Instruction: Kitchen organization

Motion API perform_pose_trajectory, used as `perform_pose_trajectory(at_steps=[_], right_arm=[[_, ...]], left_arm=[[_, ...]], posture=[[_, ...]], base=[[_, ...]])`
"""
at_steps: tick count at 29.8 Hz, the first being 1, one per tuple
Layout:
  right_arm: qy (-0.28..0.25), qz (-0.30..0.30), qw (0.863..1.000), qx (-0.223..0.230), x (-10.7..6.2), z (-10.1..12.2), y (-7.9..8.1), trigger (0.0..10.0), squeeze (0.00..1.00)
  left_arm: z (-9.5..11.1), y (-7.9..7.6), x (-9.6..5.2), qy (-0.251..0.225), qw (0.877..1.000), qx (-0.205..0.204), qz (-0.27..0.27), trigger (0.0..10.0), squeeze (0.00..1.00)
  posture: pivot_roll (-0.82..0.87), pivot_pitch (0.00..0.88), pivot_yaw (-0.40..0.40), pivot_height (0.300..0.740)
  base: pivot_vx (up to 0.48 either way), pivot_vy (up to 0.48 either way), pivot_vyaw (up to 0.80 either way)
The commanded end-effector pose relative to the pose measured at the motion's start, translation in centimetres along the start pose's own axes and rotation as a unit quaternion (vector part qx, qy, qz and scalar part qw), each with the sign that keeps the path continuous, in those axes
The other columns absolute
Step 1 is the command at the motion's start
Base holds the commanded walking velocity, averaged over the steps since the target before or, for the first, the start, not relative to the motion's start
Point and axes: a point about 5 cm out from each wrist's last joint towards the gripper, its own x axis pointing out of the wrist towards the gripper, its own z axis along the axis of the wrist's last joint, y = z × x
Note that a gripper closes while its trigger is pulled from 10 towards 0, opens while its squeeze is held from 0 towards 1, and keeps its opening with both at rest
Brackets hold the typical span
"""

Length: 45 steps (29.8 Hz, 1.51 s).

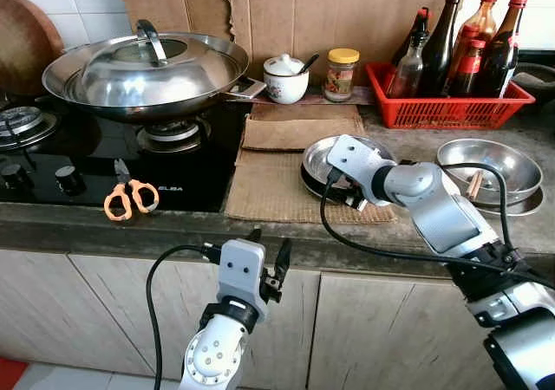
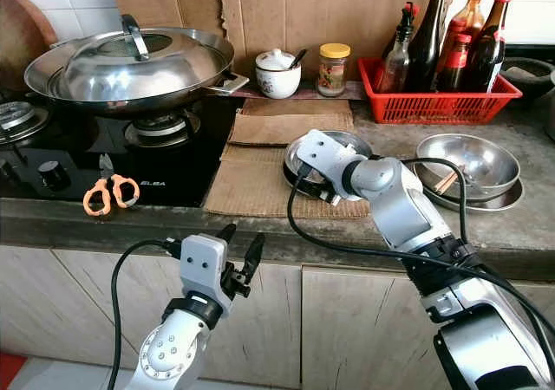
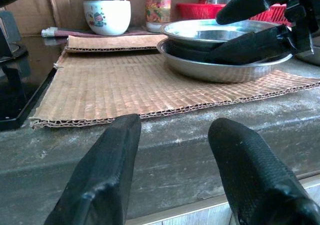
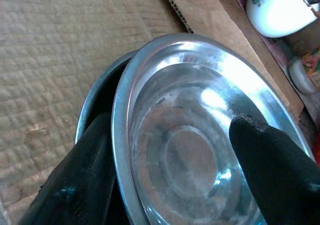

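The right gripper (image 4: 170,175) straddles the rim of the upper steel plate (image 4: 200,135), fingers spread and not yet clamped; the plate sits nested in a second plate on the cardboard mat (image 1: 277,191) on the counter (image 1: 104,221). The step in hand appears to be the grasp, so the next move calls for closing on the rim, then lifting. The left gripper (image 1: 269,256) hovers open just in front of the counter edge.

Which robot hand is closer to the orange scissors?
Left. The left gripper hovers open before the counter edge, just right of the orange scissors. The right gripper straddles the steel plate's rim, farther right.

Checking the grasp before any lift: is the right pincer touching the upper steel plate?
Cannot tell. In the right wrist view, the right pincer straddles the upper steel plate, its fingers at the rim, but no plain contact or gap shows.
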Motion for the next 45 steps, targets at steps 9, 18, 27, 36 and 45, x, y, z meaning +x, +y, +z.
perform_pose_trajectory(at_steps=[9, 18, 27, 36, 45], right_arm=[[-0.001, 0.023, 0.999, -0.027, 0.1, 1.1, 0.3, 0.0, 0.00], [-0.009, 0.022, 0.999, -0.029, 0.1, 1.6, 0.2, 0.0, 0.00], [-0.035, 0.013, 0.999, -0.022, 0.0, 2.5, 0.1, 0.0, 0.00], [-0.260, -0.129, 0.945, 0.149, -1.5, 5.9, 0.8, 0.0, 0.00], [-0.366, -0.225, 0.877, 0.216, -4.2, 6.5, 1.6, 0.0, 0.00]], left_arm=[[0.2, 0.1, 0.0, -0.006, 1.000, -0.001, 0.006, 10.0, 0.00], [0.3, 0.1, 0.0, -0.007, 1.000, -0.002, 0.008, 10.0, 0.00], [0.3, 0.2, 0.1, -0.008, 1.000, 0.000, 0.010, 10.0, 0.00], [0.4, 0.5, 0.2, -0.013, 1.000, 0.005, 0.017, 10.0, 0.00], [0.9, 1.2, 0.3, -0.027, 0.999, 0.014, 0.032, 10.0, 0.00]], posture=[[0.04, 0.023, -0.017, 0.740], [0.04, 0.022, -0.018, 0.740], [0.04, 0.016, -0.023, 0.740], [0.04, 0.000, -0.009, 0.740], [0.04, 0.000, 0.002, 0.740]], base=[[0.000, 0.000, 0.00], [0.000, 0.000, 0.00], [0.000, 0.000, 0.00], [0.000, 0.000, 0.00], [0.000, 0.000, 0.00]])
